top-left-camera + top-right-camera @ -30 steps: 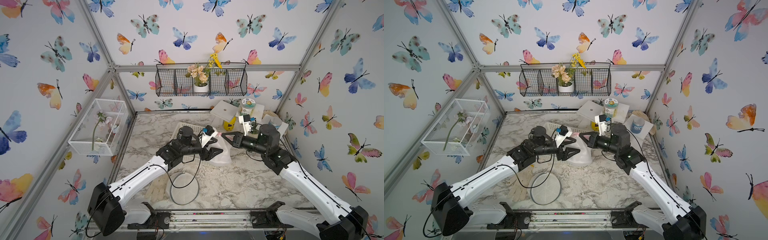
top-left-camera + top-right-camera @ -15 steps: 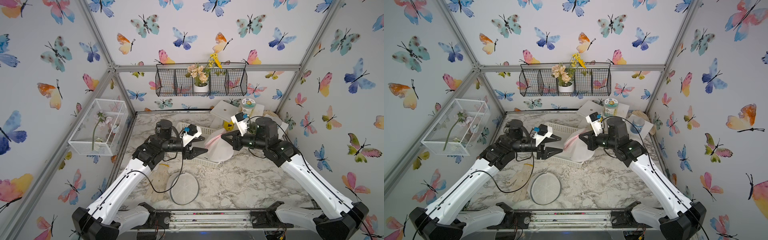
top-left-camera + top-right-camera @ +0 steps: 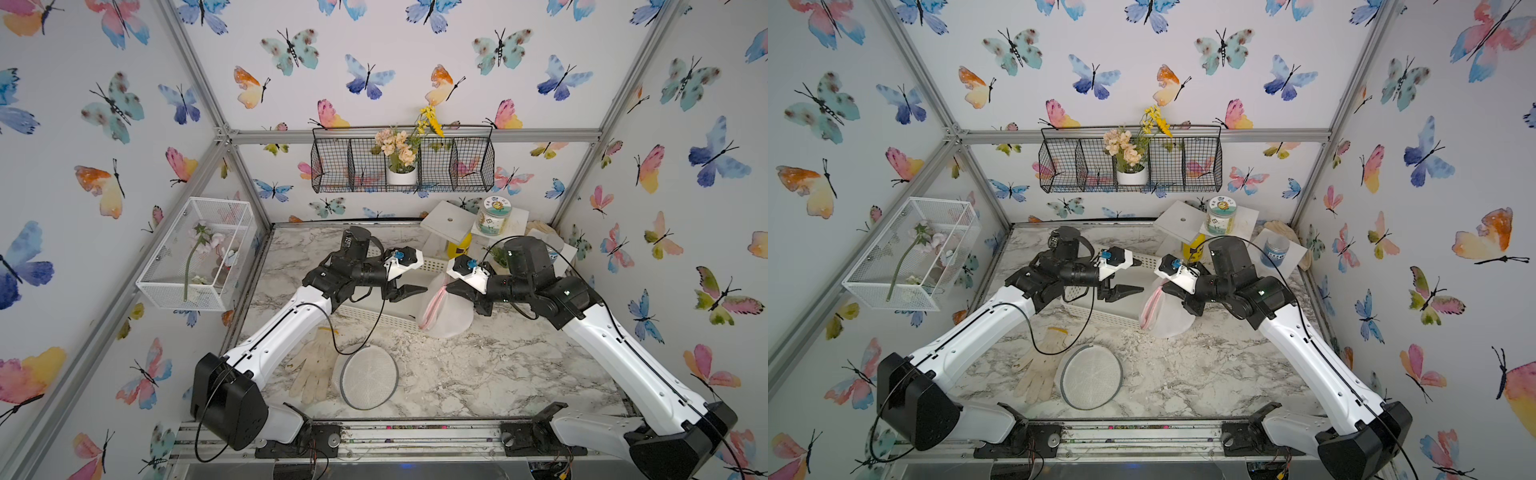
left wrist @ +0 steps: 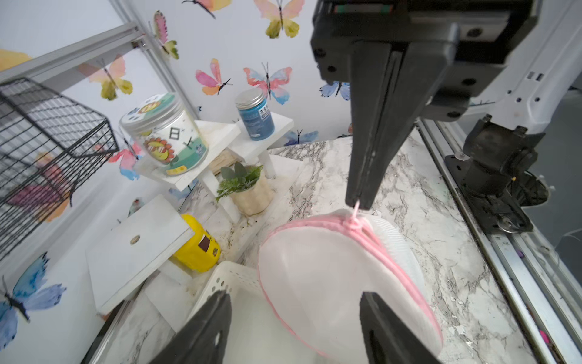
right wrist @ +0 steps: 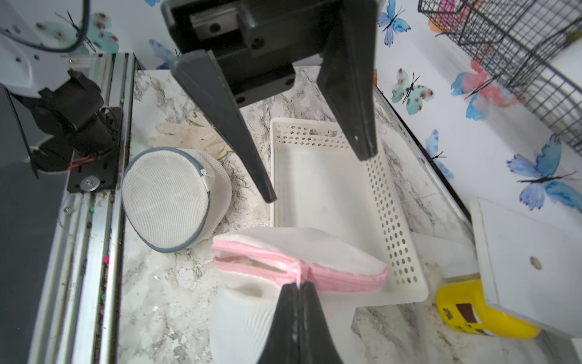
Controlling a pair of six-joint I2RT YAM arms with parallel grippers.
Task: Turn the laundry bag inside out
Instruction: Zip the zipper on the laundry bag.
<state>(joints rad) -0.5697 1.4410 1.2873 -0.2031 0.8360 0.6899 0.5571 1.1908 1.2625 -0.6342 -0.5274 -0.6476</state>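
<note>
A marble-patterned tabletop (image 3: 498, 374) sits inside a butterfly-papered enclosure, seen from above, with two robot arms reaching toward the middle. The laundry bag (image 3: 449, 316), white mesh edged with a pink zipper, hangs in the centre just beside the end of a white perforated tray (image 3: 395, 321). Whether its lower edge touches the tabletop cannot be told.

The right gripper (image 5: 297, 286) has its jaws clenched on the small pink pull at the top of the bag's zipper (the right wrist view shows both fingers pressed together on it). The zipper gapes a little beside the pull, and what lies inside the bag cannot be told. The left gripper (image 3: 413, 294) hovers over the tray with its jaws spread apart, grasping nothing. Its tips point at the bag and stop short of it.

Near the front edge lies a second round mesh bag (image 3: 368, 376) with grey trim, overlapping a pale work glove (image 3: 309, 368). On the back wall a black wire basket (image 3: 332, 174) holds a white pot of cloth flowers (image 3: 401, 174) in a middle compartment. On the left wall a white mesh box (image 3: 178, 297) holds a pink long-stemmed flower (image 3: 201, 241).

At the back right, white stands (image 4: 138, 245) carry a lidded jar with a cartoon label (image 4: 163, 132) and a blue lidded jar (image 4: 255, 116). A small potted plant (image 4: 248, 192) and a yellow container (image 4: 195, 249) sit beneath them.
</note>
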